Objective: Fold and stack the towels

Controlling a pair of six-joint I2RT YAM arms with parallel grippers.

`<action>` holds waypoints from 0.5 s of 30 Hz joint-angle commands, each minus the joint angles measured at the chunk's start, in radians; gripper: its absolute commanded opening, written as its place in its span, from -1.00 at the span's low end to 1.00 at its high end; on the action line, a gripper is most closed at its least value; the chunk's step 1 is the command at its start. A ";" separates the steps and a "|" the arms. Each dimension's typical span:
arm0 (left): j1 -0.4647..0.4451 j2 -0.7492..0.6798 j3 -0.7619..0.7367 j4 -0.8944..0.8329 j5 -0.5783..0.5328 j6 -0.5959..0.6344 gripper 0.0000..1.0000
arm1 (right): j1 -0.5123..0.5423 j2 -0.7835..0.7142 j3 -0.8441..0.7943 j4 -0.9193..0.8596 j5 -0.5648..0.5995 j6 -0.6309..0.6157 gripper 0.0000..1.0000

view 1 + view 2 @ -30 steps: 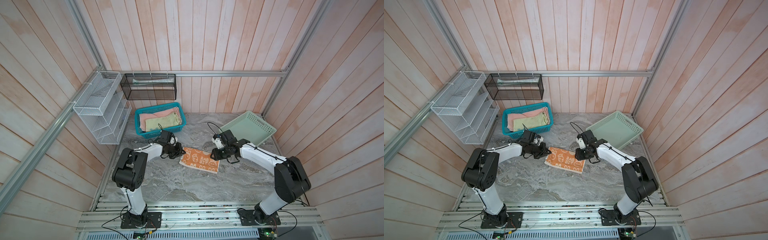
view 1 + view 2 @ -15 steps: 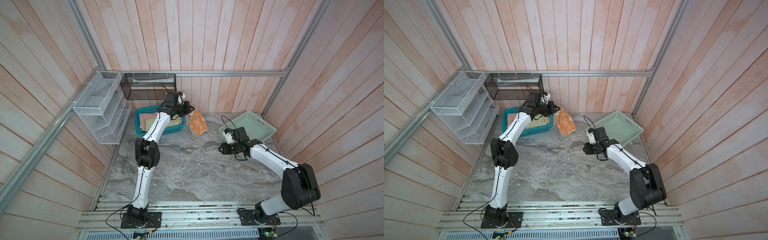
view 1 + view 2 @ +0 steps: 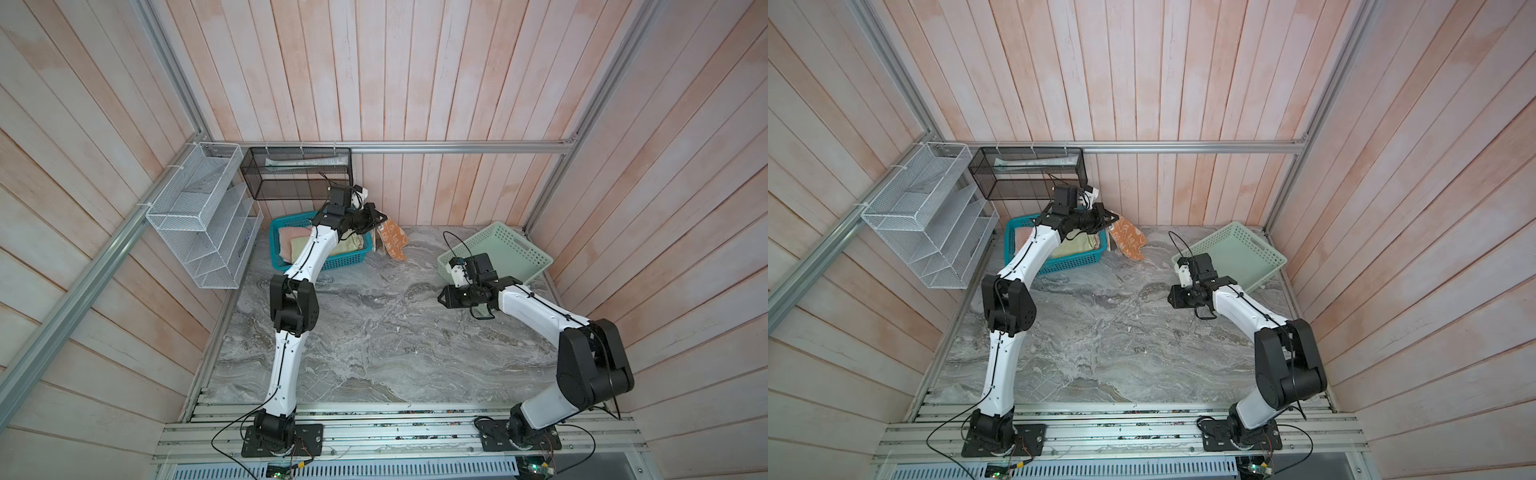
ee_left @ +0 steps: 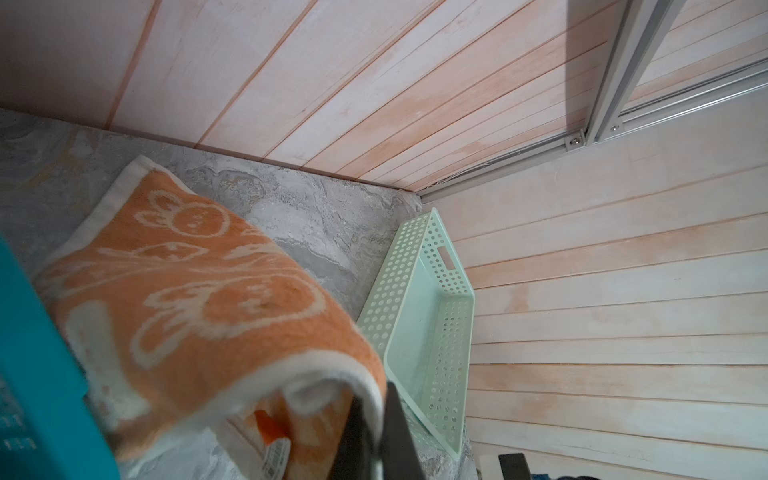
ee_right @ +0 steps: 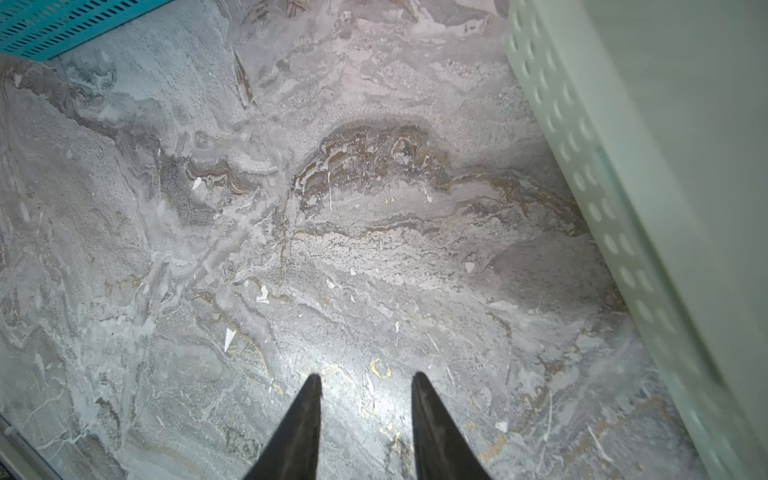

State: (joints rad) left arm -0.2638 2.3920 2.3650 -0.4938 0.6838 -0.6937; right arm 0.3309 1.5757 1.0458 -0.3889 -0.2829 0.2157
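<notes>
Pale wooden plank walls close in a grey marble table [image 3: 374, 332].

In both top views, a teal basket [image 3: 320, 262] sits at the back of the table. A pink towel [image 3: 286, 243] and a yellow towel [image 3: 300, 249] lie inside it, side by side or overlapping. My left pincer [image 3: 376, 218] is raised above the basket's rim and clamped on an orange towel [image 3: 392, 243]. The towel hangs just outside the basket, on the side facing a pale green tray [image 3: 498, 249]. My right pincer [image 3: 1171, 297] hovers low over bare marble, well apart from the basket and empty.

The left wrist view shows the orange towel [image 4: 187, 299] doubled over and draped from my closed left pincer [image 4: 374, 415]. The basket's teal wall [image 4: 37, 374] is right beside it. The green tray [image 4: 428, 316] lies beyond, away from the basket.

In the right wrist view, my right pincer [image 5: 365, 376] stands narrowly parted with nothing between its tips. Only a corner of the basket [image 5: 62, 29] shows, well away.

I judge that the orange towel is being swung out to be laid back on the open table. The next move would be to swing it away from the basket, lower it onto the bare marble, and open the pincer. I cannot see a fourth towel.
</notes>
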 commanded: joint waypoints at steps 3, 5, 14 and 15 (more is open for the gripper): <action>-0.051 -0.162 -0.132 0.013 -0.025 0.013 -1.00 | -0.006 -0.032 0.015 0.013 -0.014 0.019 -0.25; -0.079 -0.228 -0.224 0.034 -0.035 0.003 -1.00 | -0.006 -0.060 0.005 0.016 -0.015 0.025 -0.25; -0.251 -0.600 -0.684 0.096 -0.173 -0.069 -1.00 | -0.004 -0.314 -0.093 -0.008 0.001 0.067 -0.25; -0.276 -0.654 -0.733 0.097 -0.198 -0.085 -1.00 | -0.006 -0.352 -0.111 -0.014 0.004 0.075 -0.25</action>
State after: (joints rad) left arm -0.5049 1.8484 1.7164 -0.4358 0.5697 -0.7383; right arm 0.3302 1.2942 0.9752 -0.3782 -0.2871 0.2630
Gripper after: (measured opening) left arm 0.049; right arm 0.376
